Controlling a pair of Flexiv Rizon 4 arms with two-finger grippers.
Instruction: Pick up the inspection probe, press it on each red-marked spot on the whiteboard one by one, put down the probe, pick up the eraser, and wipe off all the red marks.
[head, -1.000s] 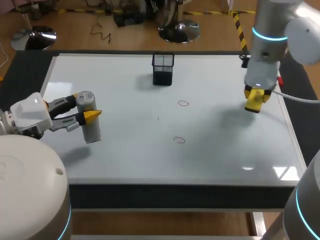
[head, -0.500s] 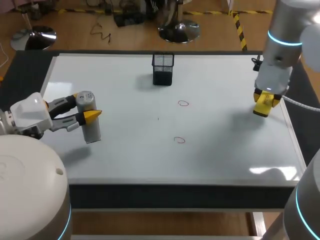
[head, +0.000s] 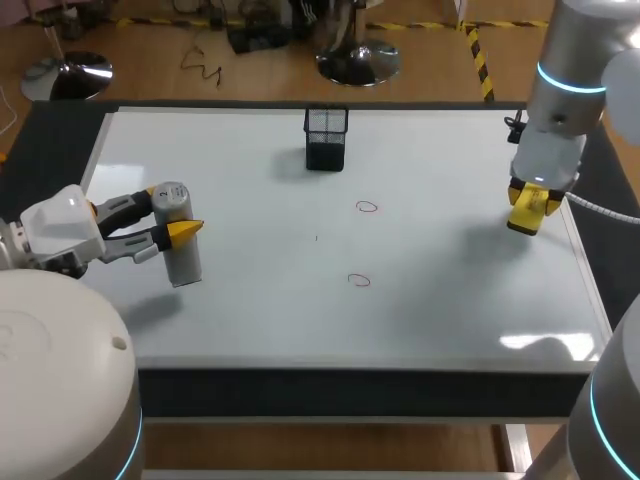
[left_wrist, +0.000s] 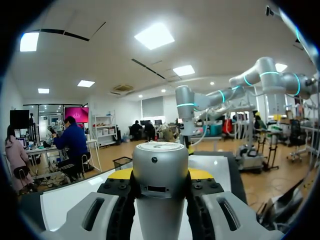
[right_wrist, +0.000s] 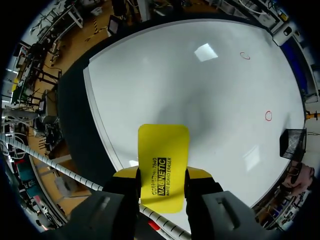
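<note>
Yellow eraser (right_wrist: 163, 160) stays clamped in the right gripper (head: 528, 208), which has shifted toward 3 o'clock, to the whiteboard's (head: 250, 310) edge. At 9 o'clock the left gripper (head: 172, 232) still grips the grey probe (head: 183, 260); two red marks (head: 367, 207) remain between.

One whiteboard (head: 250, 320) is seen. Two red marks are counted on it: a farther mark (head: 367, 207) and a nearer mark (head: 359, 281). One probe (head: 183, 262), one eraser (head: 522, 222) and one mesh basket (head: 326, 138) are counted. Two grippers are seen: the left gripper (head: 172, 212) and the right gripper (head: 528, 198).
</note>
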